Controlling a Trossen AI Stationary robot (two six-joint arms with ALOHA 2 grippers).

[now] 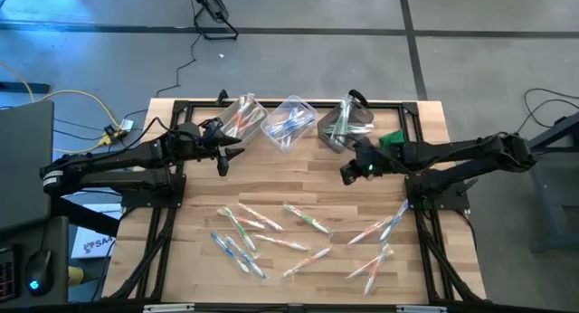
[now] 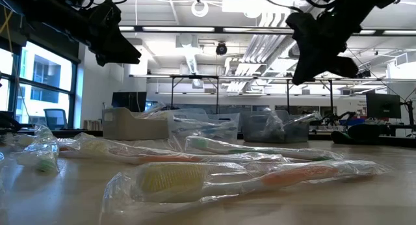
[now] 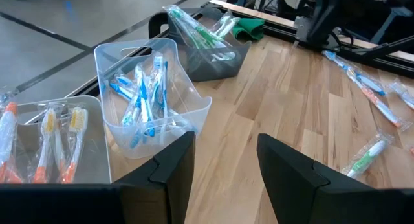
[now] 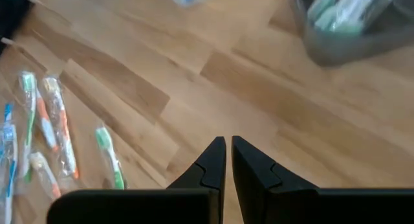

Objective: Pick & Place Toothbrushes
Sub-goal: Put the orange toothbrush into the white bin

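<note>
behind the scattered toothbrushes (image 1: 271,241) stand three bins (image 1: 289,123), unobstructed.

Apart from a few letters in the high view, no legible text, label, brand, number or sign is showing in any of the four views. A white sheet (image 1: 93,244) is lying on the floor beside the table's left edge in the high view and is carrying dark print, of which the letters "SA" can be read. The toothbrushes (image 1: 298,236) are lying in clear wrappers, and no printing on them can be made out.
</note>
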